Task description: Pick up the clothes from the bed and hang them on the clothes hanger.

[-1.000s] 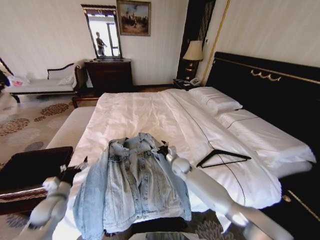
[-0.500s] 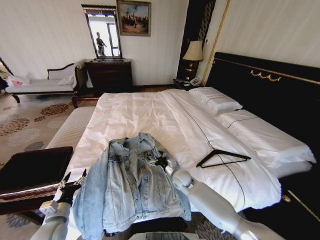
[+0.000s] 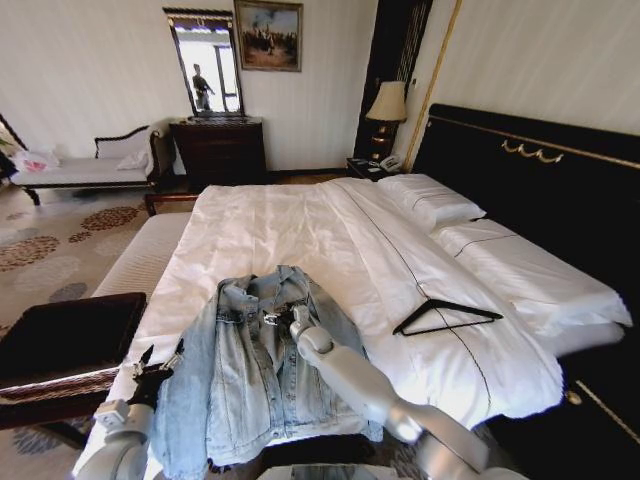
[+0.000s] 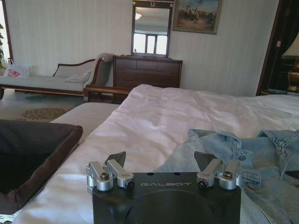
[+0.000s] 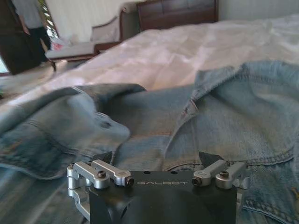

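Note:
The light blue denim jacket, the clothes [image 3: 262, 375], lies spread face up on the near end of the bed [image 3: 300, 225]. Its collar points toward the dresser. The black clothes hanger [image 3: 446, 314] lies flat on the white sheet to the jacket's right. My right gripper [image 3: 278, 318] hovers low over the jacket's upper front near the collar. Its jaws are open, with denim [image 5: 210, 107] just beyond the right gripper [image 5: 158, 158]. My left gripper [image 3: 160, 360] is open beside the jacket's left sleeve, over the bed's left edge. The left gripper [image 4: 161, 161] has the jacket [image 4: 261, 154] to one side.
A dark padded bench [image 3: 65, 340] stands close at the bed's left corner. Two pillows [image 3: 440, 205] and the black headboard [image 3: 540, 170] are at the right. A dresser [image 3: 220, 150], a chaise [image 3: 85, 165] and a bedside lamp [image 3: 386, 105] line the far wall.
My right gripper has swung left from the jacket's right shoulder to its upper front near the collar. My left gripper dropped lower and edged slightly toward the sleeve.

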